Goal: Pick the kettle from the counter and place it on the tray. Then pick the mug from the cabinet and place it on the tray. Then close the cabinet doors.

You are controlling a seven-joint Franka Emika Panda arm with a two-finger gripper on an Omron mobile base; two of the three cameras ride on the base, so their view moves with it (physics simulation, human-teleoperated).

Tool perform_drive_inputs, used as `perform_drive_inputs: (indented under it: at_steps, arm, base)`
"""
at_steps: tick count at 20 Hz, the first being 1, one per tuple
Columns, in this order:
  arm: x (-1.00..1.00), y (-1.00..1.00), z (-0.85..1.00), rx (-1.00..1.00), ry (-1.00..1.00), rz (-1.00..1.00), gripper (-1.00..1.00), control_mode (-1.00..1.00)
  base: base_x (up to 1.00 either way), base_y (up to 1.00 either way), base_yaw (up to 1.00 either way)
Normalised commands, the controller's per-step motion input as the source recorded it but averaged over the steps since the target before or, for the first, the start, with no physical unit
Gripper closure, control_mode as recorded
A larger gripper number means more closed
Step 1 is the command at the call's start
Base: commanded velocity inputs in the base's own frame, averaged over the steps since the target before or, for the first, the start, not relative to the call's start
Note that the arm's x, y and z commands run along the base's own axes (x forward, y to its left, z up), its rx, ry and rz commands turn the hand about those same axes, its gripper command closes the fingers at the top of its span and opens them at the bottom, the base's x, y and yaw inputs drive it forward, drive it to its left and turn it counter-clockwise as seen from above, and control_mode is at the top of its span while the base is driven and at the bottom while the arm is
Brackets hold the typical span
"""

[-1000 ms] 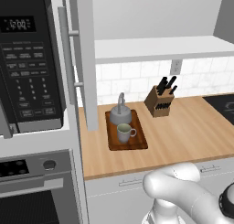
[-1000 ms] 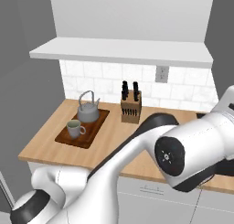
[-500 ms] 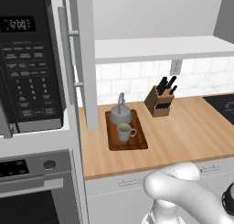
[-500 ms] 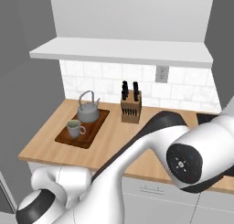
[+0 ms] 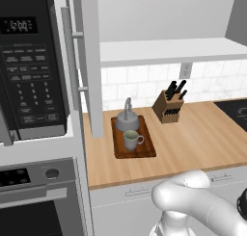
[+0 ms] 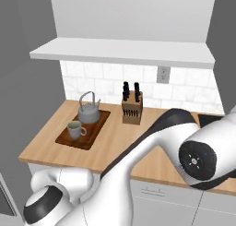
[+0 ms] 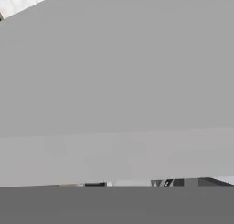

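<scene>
The gripper's jaws stand wide, holding nothing. The hand view faces a flat grey panel [image 7: 117,81] at close range, probably a cabinet door. Over the last second the arm [image 6: 156,142] has swung further right across the right base view, while nothing on the counter [image 5: 202,134] has shifted. The kettle [image 5: 126,119] and mug [image 5: 130,139] both sit on the tray [image 5: 144,150]. The left door [image 5: 91,85] still stands open, so only closing the doors remains.

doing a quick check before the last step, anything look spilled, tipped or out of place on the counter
Nothing stands out. The kettle and mug stand upright on the tray, the knife block upright behind.
</scene>
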Motion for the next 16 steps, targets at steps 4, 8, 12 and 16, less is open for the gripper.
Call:
perform_drive_inputs:
  at_steps: [4, 8, 12, 16]
  arm:
    - [0.31, -0.02, 0.0, 0.0, 0.0, 0.02, -1.0, -1.0]
    - [0.24, 0.06, 0.0, 0.0, 0.02, 0.07, -1.0, -1.0]
    - [0.13, 0.43, 0.0, -0.04, 0.0, 0.09, -1.0, -1.0]
    - [0.2, 0.56, 0.0, -0.06, 0.0, 0.12, -1.0, -1.0]
  base:
    - [0.0, 0.0, 0.0]
    - [0.0, 0.0, 0.0]
    - [0.0, 0.0, 0.0]
    - [0.0, 0.0, 0.0]
